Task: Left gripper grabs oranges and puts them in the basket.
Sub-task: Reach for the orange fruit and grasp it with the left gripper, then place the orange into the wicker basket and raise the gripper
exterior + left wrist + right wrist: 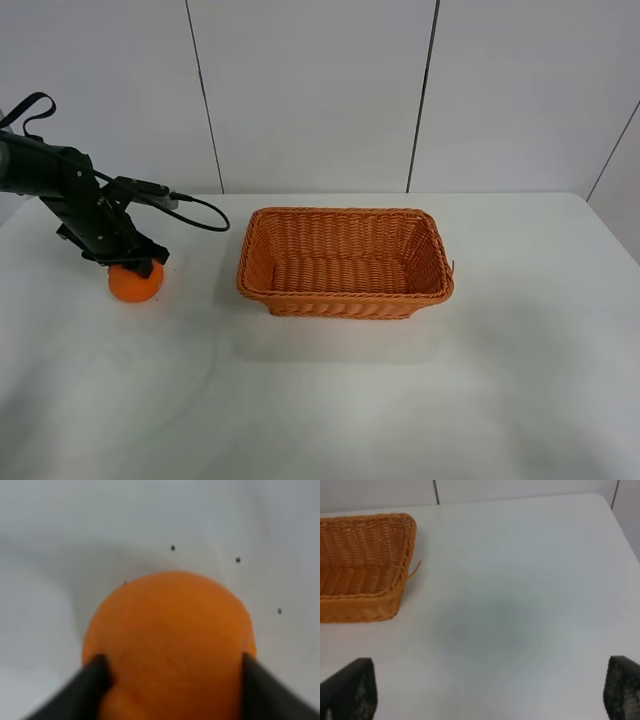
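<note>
The left tool (133, 266) clasped the orange (135, 285) on the counter (400, 400), so the round fruit could slip out before reaching the basket (340, 302).

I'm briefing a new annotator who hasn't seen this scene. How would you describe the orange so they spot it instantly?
Start at the white table, with the wicker basket in the middle. Look left of the basket, apart from it, to the left end effector. The orange sits on the table between its fingers: the only round, smooth fruit there.
</note>
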`<state>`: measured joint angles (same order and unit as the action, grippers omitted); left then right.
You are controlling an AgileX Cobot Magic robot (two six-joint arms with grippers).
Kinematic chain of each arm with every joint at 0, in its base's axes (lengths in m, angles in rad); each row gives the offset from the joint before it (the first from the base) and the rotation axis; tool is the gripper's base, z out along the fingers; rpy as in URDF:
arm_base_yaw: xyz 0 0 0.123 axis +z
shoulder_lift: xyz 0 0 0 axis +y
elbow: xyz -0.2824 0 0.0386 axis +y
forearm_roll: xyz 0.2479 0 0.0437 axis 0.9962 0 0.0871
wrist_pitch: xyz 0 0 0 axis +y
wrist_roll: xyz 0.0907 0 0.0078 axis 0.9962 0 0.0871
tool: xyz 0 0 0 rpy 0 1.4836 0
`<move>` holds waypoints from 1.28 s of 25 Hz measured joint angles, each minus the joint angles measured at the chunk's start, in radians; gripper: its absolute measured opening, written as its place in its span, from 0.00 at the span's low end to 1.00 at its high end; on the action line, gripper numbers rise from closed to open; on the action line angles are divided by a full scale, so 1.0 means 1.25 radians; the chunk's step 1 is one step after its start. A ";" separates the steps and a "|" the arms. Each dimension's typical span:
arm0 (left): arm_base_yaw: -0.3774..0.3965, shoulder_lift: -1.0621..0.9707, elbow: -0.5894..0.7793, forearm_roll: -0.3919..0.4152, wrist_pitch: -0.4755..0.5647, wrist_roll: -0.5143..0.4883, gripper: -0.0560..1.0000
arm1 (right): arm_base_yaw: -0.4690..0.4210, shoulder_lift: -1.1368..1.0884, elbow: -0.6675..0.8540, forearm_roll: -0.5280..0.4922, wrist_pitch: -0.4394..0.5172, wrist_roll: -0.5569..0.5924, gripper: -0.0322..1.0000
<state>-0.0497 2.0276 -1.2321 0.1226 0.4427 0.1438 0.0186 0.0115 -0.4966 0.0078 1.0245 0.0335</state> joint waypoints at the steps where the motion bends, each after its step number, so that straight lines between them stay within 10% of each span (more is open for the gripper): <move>1: 0.000 0.000 0.000 0.002 0.001 0.000 0.43 | 0.000 0.000 0.000 0.000 0.000 0.000 0.70; 4: 0.000 0.000 -0.004 0.004 0.007 0.003 0.24 | 0.000 0.000 0.000 0.000 0.000 0.000 0.70; 32: -0.029 -0.291 -0.006 -0.110 0.140 0.044 0.23 | 0.000 0.000 0.000 0.000 0.000 0.000 0.70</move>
<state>-0.0865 1.6640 -1.2393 -0.0148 0.6182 0.1986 0.0186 0.0115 -0.4966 0.0078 1.0245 0.0335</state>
